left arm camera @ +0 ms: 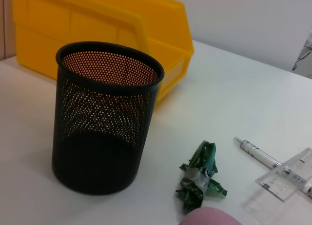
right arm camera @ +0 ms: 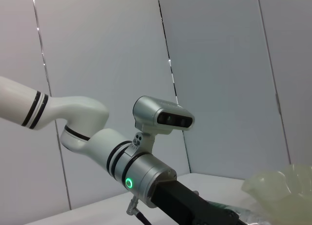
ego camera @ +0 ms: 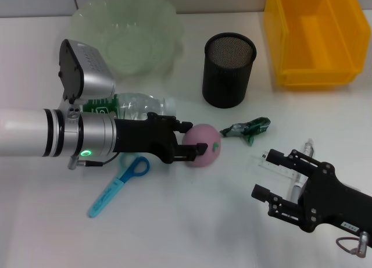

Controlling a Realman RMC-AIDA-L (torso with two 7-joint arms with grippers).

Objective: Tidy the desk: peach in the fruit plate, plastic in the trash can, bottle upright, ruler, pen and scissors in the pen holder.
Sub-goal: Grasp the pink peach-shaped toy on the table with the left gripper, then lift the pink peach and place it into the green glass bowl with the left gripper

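Pink peach (ego camera: 203, 146) sits between your left gripper (ego camera: 194, 137)'s spread fingers, ready for the fruit plate (ego camera: 125, 32); your right gripper (ego camera: 268, 176) waits spread over the ruler (ego camera: 273, 165).

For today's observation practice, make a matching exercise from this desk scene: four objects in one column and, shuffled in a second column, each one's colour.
Column 1
1. peach
2. pen holder
3. scissors
4. trash can

Column 2
A. yellow
B. blue handles
C. pink
D. black mesh

Pairs: 1-C, 2-D, 3-B, 4-A
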